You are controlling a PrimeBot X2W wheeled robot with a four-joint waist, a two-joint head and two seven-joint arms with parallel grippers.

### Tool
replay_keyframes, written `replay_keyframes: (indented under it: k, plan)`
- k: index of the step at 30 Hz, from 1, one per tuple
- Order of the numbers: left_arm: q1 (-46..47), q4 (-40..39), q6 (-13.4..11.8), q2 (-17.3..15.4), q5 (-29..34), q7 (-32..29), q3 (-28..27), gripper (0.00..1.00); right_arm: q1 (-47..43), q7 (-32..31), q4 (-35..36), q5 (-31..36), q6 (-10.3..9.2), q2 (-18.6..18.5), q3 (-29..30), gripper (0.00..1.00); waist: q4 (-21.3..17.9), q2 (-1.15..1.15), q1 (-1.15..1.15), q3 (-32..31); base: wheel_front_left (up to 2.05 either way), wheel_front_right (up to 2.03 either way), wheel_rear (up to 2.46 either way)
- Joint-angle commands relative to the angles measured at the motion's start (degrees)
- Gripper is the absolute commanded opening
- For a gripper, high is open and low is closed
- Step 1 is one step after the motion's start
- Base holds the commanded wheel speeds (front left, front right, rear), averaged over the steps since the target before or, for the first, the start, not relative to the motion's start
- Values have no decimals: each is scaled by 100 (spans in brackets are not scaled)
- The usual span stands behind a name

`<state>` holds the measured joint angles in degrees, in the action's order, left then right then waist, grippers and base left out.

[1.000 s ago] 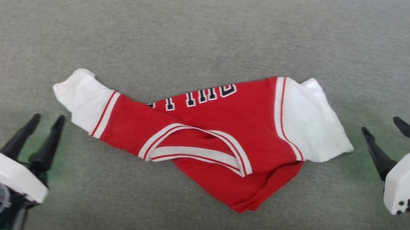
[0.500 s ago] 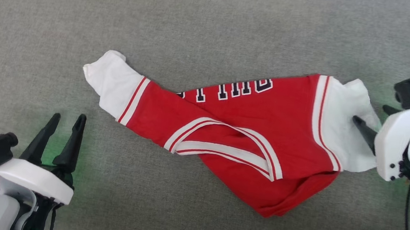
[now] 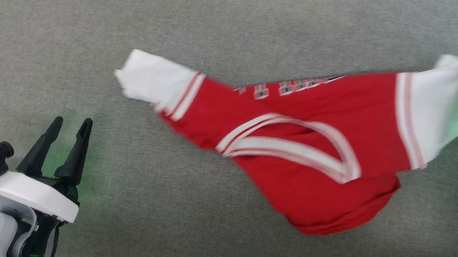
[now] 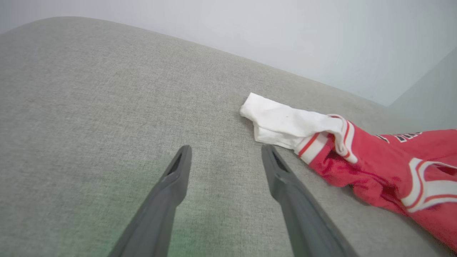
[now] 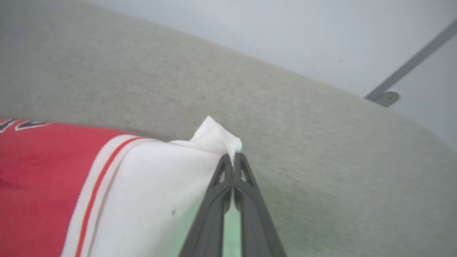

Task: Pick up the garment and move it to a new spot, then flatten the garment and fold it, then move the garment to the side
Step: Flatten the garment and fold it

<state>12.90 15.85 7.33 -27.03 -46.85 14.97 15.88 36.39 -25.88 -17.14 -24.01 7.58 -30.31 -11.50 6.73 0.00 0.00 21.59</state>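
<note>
My right gripper (image 5: 234, 157), open beside the garment (image 3: 321, 113) half a second ago, now clamps its white sleeve (image 5: 160, 185) and raises it off the grey surface (image 3: 224, 16) where the rest lies, so pick-up has begun; my left gripper (image 3: 72, 121) waits nearby, fingers apart.

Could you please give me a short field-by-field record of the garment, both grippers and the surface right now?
garment: red jersey T-shirt, crumpled, V-neck up, blurred in the head view
surface: grey fabric
right gripper: jaws shut on the tip of one white sleeve
left gripper: jaws open, empty, over the surface
free sleeve: white, lying on the surface beside the left gripper, untouched
</note>
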Motion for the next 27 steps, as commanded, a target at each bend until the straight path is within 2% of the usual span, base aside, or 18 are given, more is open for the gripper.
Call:
replay_keyframes:
  k: [1,2,6,11,12,13,14,15,19,22,27]
  plan:
    - [53,-39,23,-10,12,29,-33,100,-33,129,41,79,-15,-66,184,0,-52,0,0,-37,0,0,0]
    - [-6,-69,19,-32,42,29,-60,100,-180,339,165,126,-15,-71,527,0,-113,0,0,-71,0,0,0]
    - [-104,-99,19,-59,99,29,-87,100,-634,536,442,270,-15,-52,1281,0,-244,0,0,-138,0,0,0]
    - [-149,-136,19,-117,105,29,-85,100,-1272,527,563,536,-15,131,1855,0,-426,0,0,-188,0,0,0]
    - [-150,-154,19,-134,105,29,-63,100,-1342,571,593,568,-15,207,1912,13,-464,0,0,-189,0,0,0]
    - [-149,-163,19,-160,113,29,-39,100,-1392,620,615,599,-16,283,1959,41,-503,0,0,-192,0,0,0]
    - [-128,-170,19,-182,126,29,2,100,-1448,666,621,624,-15,346,2002,84,-529,0,0,-200,0,0,0]
    - [-92,-191,19,-220,150,29,68,100,-1485,727,624,659,-15,420,2033,100,-555,0,0,-210,0,0,0]
    - [167,-302,19,-611,371,29,564,100,-1622,955,733,771,-15,624,2106,100,-647,0,0,-238,0,0,0]
    - [549,-455,18,-1142,626,-66,1204,100,-1730,1117,923,836,-15,696,2175,100,-738,0,0,-248,0,0,0]
    - [1590,-956,8,-2179,825,-564,2594,100,-1877,1267,1398,916,-15,812,2096,100,-962,0,0,-248,0,0,0]
